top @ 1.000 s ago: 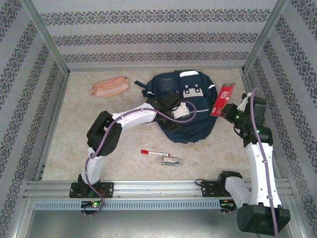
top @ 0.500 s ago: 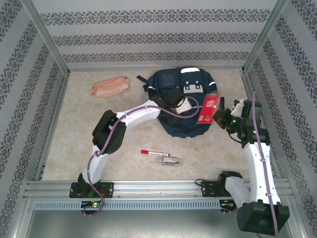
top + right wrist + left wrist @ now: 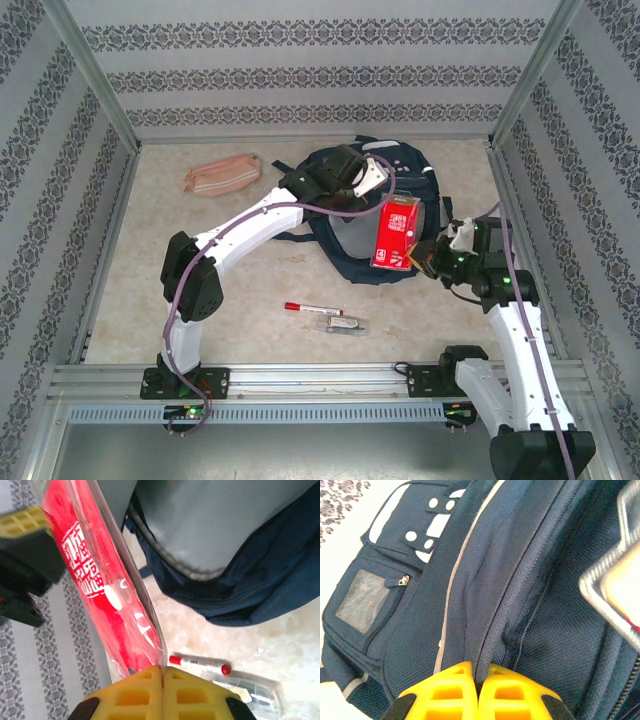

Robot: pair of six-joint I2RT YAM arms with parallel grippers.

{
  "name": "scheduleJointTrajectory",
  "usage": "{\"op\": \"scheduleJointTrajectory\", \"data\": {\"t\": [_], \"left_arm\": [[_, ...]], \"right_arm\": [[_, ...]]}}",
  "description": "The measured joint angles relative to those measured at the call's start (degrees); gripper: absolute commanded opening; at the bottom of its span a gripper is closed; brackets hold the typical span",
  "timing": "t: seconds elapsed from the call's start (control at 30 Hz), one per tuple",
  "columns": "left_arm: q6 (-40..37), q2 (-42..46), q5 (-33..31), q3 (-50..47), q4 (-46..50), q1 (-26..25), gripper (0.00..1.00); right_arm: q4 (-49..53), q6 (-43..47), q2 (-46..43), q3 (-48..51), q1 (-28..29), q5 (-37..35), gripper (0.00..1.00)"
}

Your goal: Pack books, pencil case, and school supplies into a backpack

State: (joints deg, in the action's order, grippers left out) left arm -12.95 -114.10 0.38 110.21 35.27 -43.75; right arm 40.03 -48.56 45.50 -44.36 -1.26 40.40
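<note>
Since a second ago, the red packet (image 3: 395, 232), white-lettered in clear wrap, has swung from beside the navy backpack (image 3: 350, 262) to over its gaping grey-lined mouth. The right claw (image 3: 162, 672) is clamped tight on its lower edge. Now closed too, the left claw (image 3: 477, 674) pinches backpack fabric by the zip. The salmon pencil case (image 3: 221, 176) lies far-left on the tabletop (image 3: 150, 260).

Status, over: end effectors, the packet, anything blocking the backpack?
Left end effector shut on backpack fabric. Right end effector shut on red packet, over the opening. Nothing seen blocking.
</note>
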Motion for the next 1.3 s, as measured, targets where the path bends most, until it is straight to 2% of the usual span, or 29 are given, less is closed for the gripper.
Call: {"op": "scheduleJointTrajectory", "data": {"t": [0.17, 0.37, 0.5, 0.57, 0.67, 0.93, 1.1, 1.3], "left_arm": [[1.73, -1.31, -0.24, 5.07, 3.26, 0.28, 0.00], [2.78, -3.50, -0.20, 9.29, 6.32, 0.61, 0.00], [4.02, -5.03, 1.29, 12.48, 8.61, 1.11, 0.00], [5.18, -5.03, 2.80, 13.18, 9.68, 1.22, 0.00], [7.61, -5.01, 5.35, 13.70, 10.78, 1.51, 0.00], [12.66, -4.46, 7.13, 13.79, 11.93, -0.15, 0.00], [15.54, -3.91, 8.81, 13.79, 11.89, -0.92, 0.00], [17.94, -3.91, 9.77, 14.62, 11.91, -0.87, 0.00]], "right_arm": [[1.44, -0.59, 1.03, 1.07, 0.39, 1.46, 0.00], [7.41, 0.81, -1.79, 3.67, 0.39, 4.15, 0.00], [7.06, -0.50, -3.78, 7.17, 0.39, 5.11, 0.00], [3.10, -2.75, -4.11, 9.09, 0.39, 6.19, 0.00], [-5.46, -5.75, 0.48, 9.90, 0.39, 7.89, 0.00], [-25.53, -7.02, 23.43, 4.79, -0.50, 9.31, 0.00], [-42.51, -12.48, 35.43, 3.89, -0.26, 4.09, 0.00], [-63.41, -22.84, 48.98, 3.87, 4.07, -7.93, 0.00]]}}
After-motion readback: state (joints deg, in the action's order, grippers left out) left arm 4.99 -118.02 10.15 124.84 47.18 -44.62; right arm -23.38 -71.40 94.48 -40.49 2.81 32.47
